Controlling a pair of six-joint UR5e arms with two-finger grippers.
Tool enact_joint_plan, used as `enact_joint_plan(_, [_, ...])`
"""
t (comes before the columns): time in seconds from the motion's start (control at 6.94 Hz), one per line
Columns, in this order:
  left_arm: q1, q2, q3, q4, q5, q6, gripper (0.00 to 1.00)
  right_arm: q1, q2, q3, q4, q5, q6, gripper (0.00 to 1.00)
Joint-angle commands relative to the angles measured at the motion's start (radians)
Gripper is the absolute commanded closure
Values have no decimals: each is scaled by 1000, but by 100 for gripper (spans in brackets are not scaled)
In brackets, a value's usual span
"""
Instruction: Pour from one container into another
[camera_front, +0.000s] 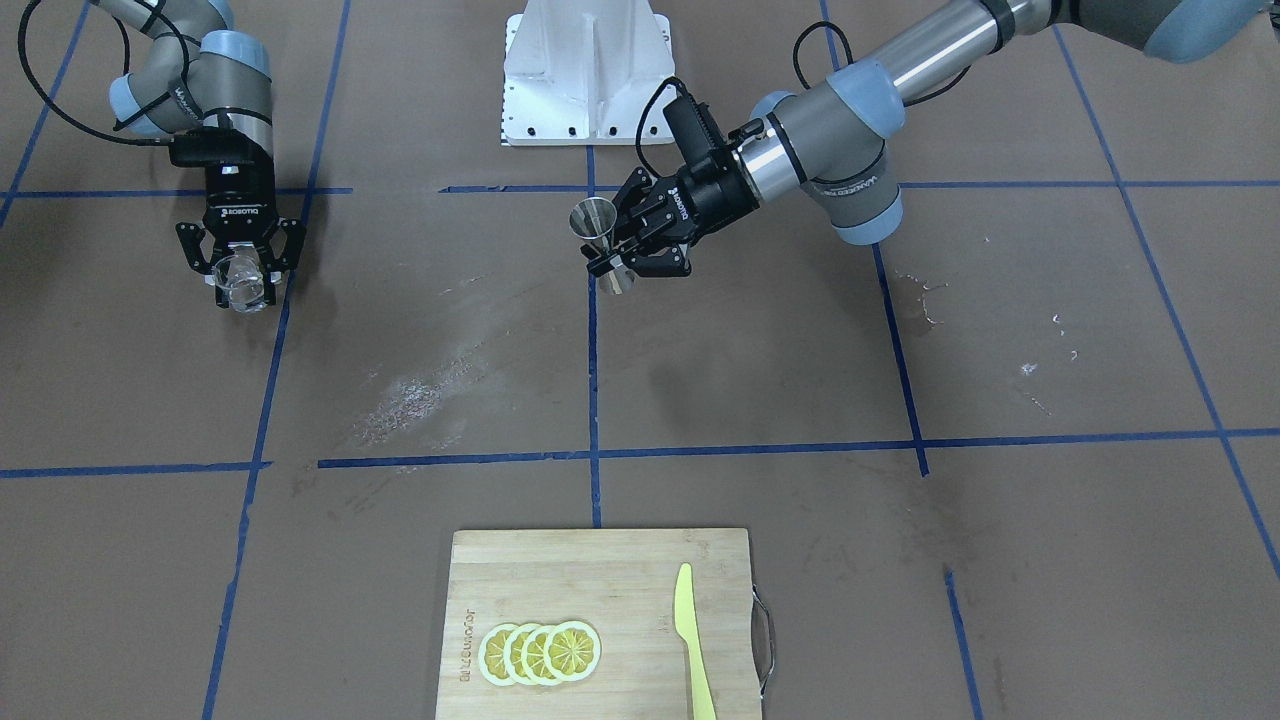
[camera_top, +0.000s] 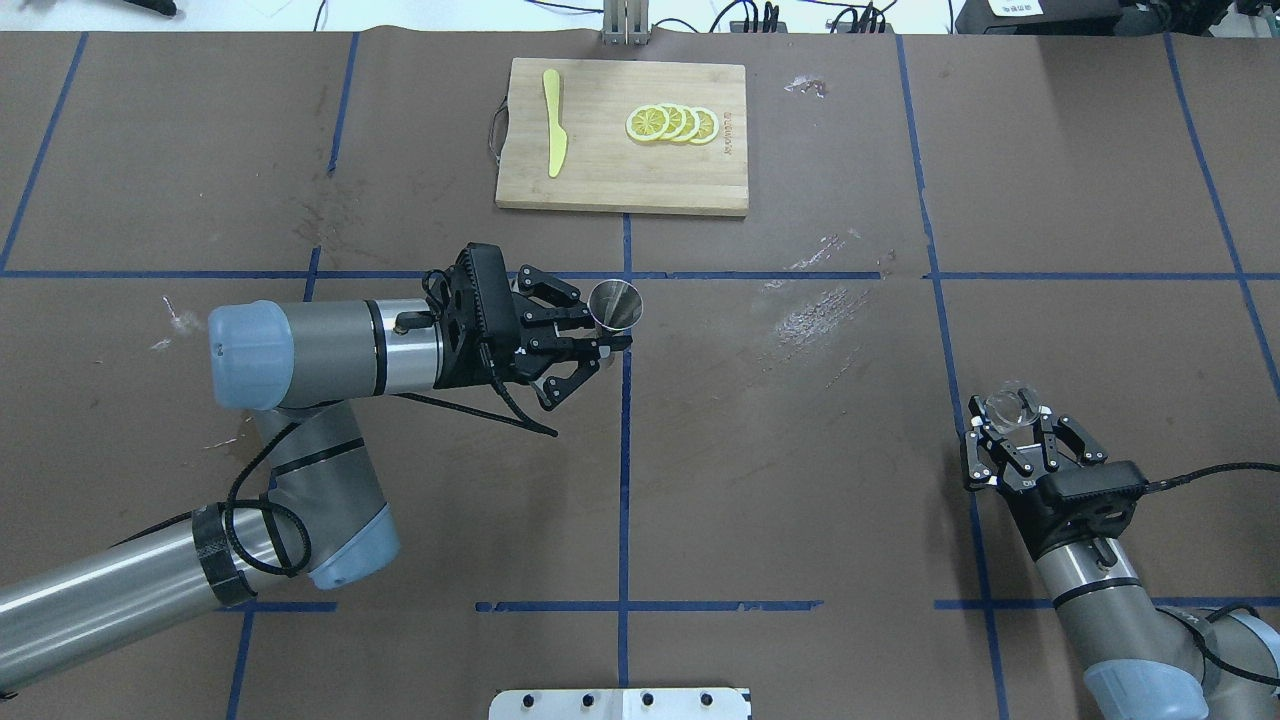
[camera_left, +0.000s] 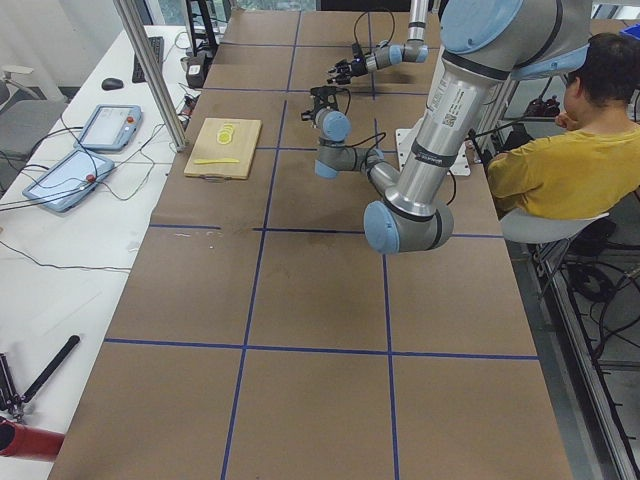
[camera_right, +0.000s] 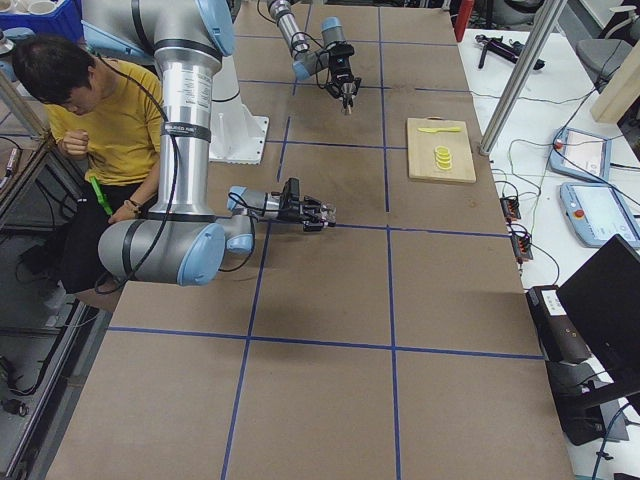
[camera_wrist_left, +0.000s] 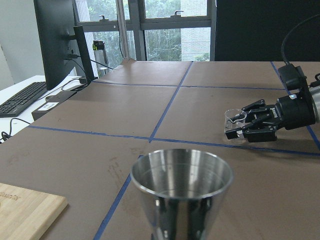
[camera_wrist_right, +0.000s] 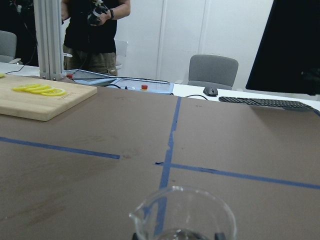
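Observation:
My left gripper (camera_top: 598, 345) is shut on the waist of the steel hourglass jigger (camera_top: 615, 305), which it holds upright above the table's middle. The front view shows the same grip (camera_front: 612, 258) on the jigger (camera_front: 597, 228). The jigger's open cup (camera_wrist_left: 182, 187) fills the bottom of the left wrist view. Far off on my right side, my right gripper (camera_top: 1012, 425) is shut on the small clear glass beaker (camera_top: 1010, 408), low over the table. The beaker (camera_front: 243, 285) sits upright between that gripper's fingers (camera_front: 240, 272), its pouring lip (camera_wrist_right: 145, 212) showing in the right wrist view.
A wooden cutting board (camera_top: 620, 185) lies at the far middle edge with lemon slices (camera_top: 672, 123) and a yellow knife (camera_top: 553, 135) on it. The white robot base plate (camera_front: 587, 80) is at the near side. A seated person (camera_left: 560, 150) is beside the table.

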Motion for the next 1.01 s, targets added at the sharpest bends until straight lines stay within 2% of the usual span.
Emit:
enact_joint_plan(0.0, [0, 1, -2, -1, 0, 0, 100, 18, 5, -1, 231, 0, -347, 100])
enact_joint_plan(0.14, [1, 1, 0, -1, 0, 0, 100, 24, 15, 9, 283, -5, -498, 100])
enact_joint_plan(0.43, [1, 2, 0, -1, 0, 2, 100, 92, 170, 14, 278, 36, -572, 100])
enact_joint_plan(0.72, [4, 2, 1, 1, 1, 2, 100, 194, 224, 28, 160, 168, -573, 100])
enact_joint_plan(0.87, [8, 2, 3, 2, 1, 3, 100, 228, 267, 75, 52, 216, -572, 100])
